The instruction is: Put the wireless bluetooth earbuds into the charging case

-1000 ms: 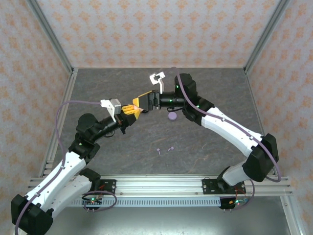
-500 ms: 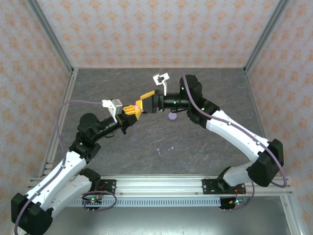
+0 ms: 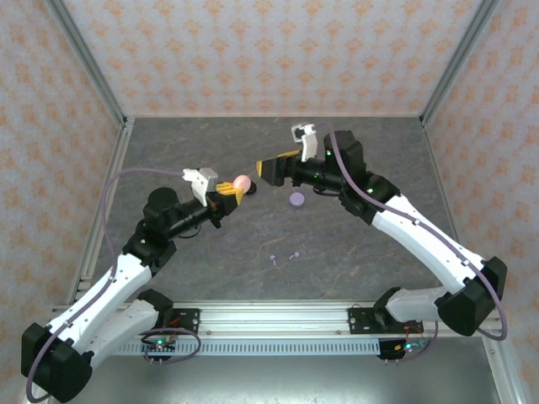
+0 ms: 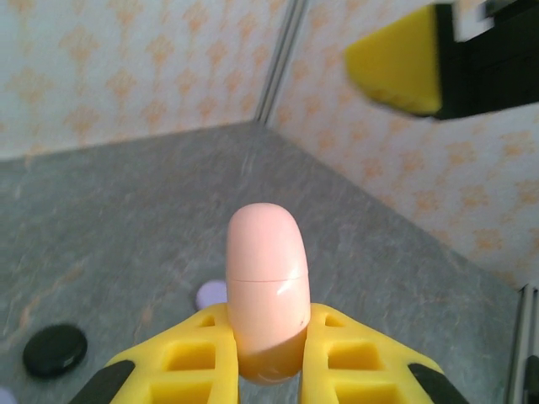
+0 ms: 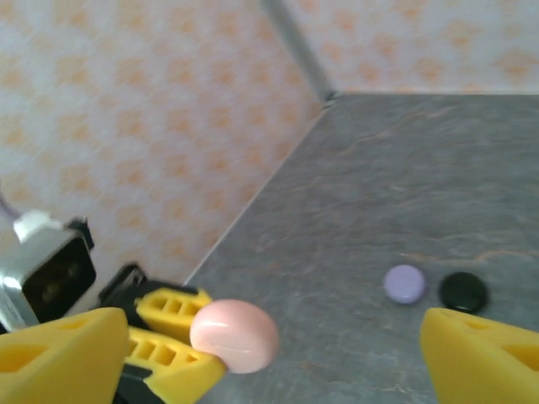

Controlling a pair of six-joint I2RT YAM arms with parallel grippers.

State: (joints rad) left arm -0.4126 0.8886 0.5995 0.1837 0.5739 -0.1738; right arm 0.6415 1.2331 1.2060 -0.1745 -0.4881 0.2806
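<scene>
Right gripper [image 3: 268,171] backs off pink case [image 3: 243,182], jaws wide apart, empty. Left gripper [image 3: 232,190] clamps case base. Shell glossy, light, likely slippery; take lid above seam.

Gray table [image 3: 210,269] bears lavender disc [image 3: 296,199], black disc [image 5: 464,291] (adjacent) — plus two earbuds [image 3: 273,259].
</scene>
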